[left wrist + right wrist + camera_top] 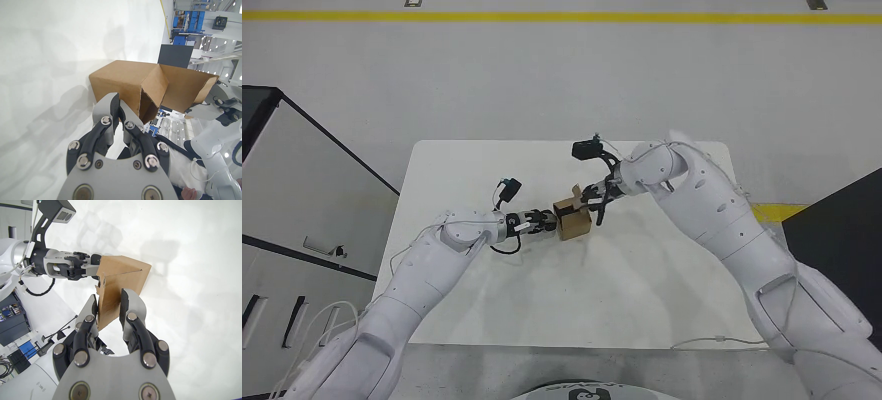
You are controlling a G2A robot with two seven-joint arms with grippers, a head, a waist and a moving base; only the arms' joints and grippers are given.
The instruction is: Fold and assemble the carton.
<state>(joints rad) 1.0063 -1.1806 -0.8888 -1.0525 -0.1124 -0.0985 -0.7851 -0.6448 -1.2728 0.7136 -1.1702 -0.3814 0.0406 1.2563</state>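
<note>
A small brown carton (572, 220) stands near the middle of the white table (662, 290), with one flap raised. My left gripper (545, 222) is at the carton's left side. In the left wrist view the carton (121, 83) lies right ahead of that gripper (119, 108), which is shut on nothing, its tips against the side wall. The right wrist view shows the left gripper (95, 266) braced against the carton (122, 275). My right gripper (108, 308) is open, its fingers straddling the raised flap (108, 302), which rests against one pad (94, 306). From above, the right gripper (594, 207) is at the carton's right top corner.
A dark cabinet (282, 190) stands left of the table and a dark panel (842, 215) to its right. The table's front half and far corners are bare. A yellow floor line (562, 16) runs behind.
</note>
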